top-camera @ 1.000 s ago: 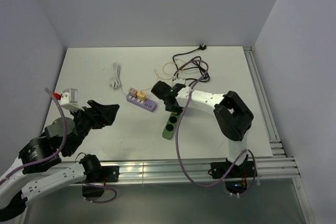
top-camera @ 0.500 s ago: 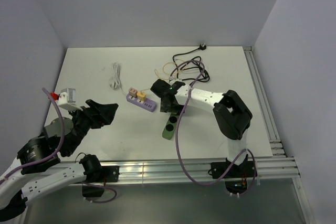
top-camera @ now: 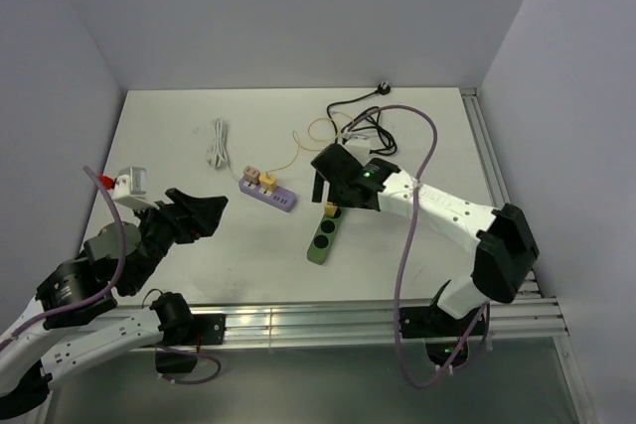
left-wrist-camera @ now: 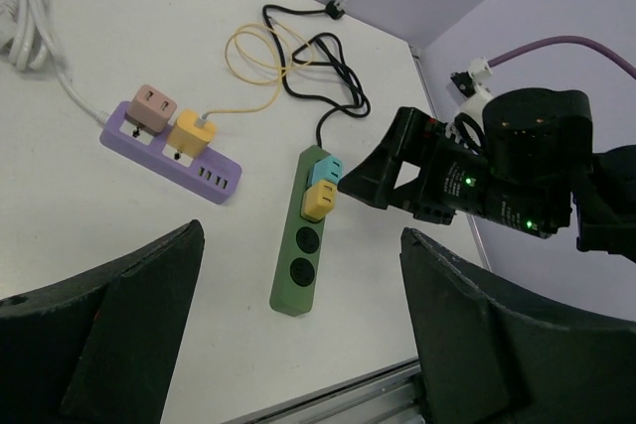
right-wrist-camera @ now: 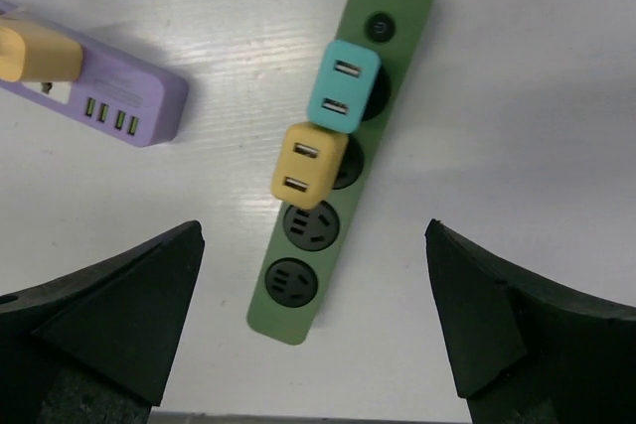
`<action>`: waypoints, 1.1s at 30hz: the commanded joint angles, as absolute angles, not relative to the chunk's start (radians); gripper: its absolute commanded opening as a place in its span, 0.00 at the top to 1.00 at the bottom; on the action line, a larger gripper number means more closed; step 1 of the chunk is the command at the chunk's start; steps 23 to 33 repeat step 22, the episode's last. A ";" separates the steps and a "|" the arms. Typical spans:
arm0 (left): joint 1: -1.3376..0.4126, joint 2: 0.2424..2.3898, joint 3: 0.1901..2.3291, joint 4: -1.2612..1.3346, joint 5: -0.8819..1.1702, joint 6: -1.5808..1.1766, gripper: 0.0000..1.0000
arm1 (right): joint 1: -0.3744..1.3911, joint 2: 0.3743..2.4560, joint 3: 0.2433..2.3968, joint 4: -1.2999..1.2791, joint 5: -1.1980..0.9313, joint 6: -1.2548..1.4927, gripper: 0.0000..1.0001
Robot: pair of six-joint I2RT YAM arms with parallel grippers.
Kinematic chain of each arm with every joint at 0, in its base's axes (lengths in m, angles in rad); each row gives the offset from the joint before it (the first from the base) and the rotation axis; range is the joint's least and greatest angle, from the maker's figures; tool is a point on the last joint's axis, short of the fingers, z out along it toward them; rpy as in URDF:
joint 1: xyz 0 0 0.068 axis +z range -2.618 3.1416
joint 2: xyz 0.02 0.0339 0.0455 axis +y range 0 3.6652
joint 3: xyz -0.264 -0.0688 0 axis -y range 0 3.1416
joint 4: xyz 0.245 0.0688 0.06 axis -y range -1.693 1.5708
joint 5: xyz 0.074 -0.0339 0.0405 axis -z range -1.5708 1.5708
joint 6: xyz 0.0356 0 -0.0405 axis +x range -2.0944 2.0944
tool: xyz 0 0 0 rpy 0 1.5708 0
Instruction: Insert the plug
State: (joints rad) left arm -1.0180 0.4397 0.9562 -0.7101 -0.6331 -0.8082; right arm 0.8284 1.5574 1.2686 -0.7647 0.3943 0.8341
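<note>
The green power strip (right-wrist-camera: 348, 136) lies on the white table, with a teal plug (right-wrist-camera: 344, 86) and a yellow plug (right-wrist-camera: 308, 166) seated in its upper sockets and two black sockets bare below them. My right gripper (right-wrist-camera: 313, 330) hovers open directly above the strip, holding nothing. From above, that gripper (top-camera: 335, 191) sits over the strip's (top-camera: 323, 237) far end, beside the yellow plug (top-camera: 330, 210). My left gripper (top-camera: 211, 213) stands open and empty at the left, well away. In the left wrist view the strip (left-wrist-camera: 298, 265) shows between the left gripper's fingers (left-wrist-camera: 119, 325).
A purple power strip (top-camera: 268, 193) holding a pink plug and an orange plug lies left of the green one. A coiled white cable (top-camera: 217, 144), a thin yellow cable (top-camera: 310, 131) and tangled black cable (top-camera: 363, 124) lie farther back. A metal rail (top-camera: 497, 196) runs along the table's right edge.
My right gripper has opened, let go of the yellow plug and lifted off the green strip, its arm swinging out to the right. The yellow plug stays in its socket. The left arm barely moved.
</note>
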 commanded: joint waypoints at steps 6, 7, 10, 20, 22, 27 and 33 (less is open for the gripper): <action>-1.019 0.428 0.813 -0.580 -0.488 -0.893 0.12 | 0.828 1.234 0.884 -0.445 0.474 0.775 0.00; -1.019 0.426 0.795 -0.557 -0.471 -0.902 0.12 | 0.827 1.200 0.846 -0.413 0.468 0.769 0.00; -1.019 0.413 0.723 -0.488 -0.397 -0.957 0.11 | 0.828 1.080 0.740 -0.351 0.393 0.761 0.00; -1.019 0.299 0.477 -0.220 -0.166 -1.060 0.09 | 0.842 0.697 0.398 -0.117 0.173 0.773 0.00; -1.019 0.281 0.408 -0.059 -0.041 -1.068 0.07 | 0.850 0.537 0.312 -0.062 0.103 0.759 0.00; -1.019 0.281 0.408 -0.059 -0.041 -1.068 0.07 | 0.850 0.537 0.312 -0.062 0.103 0.759 0.00; -1.019 0.281 0.408 -0.059 -0.041 -1.068 0.07 | 0.850 0.537 0.312 -0.062 0.103 0.759 0.00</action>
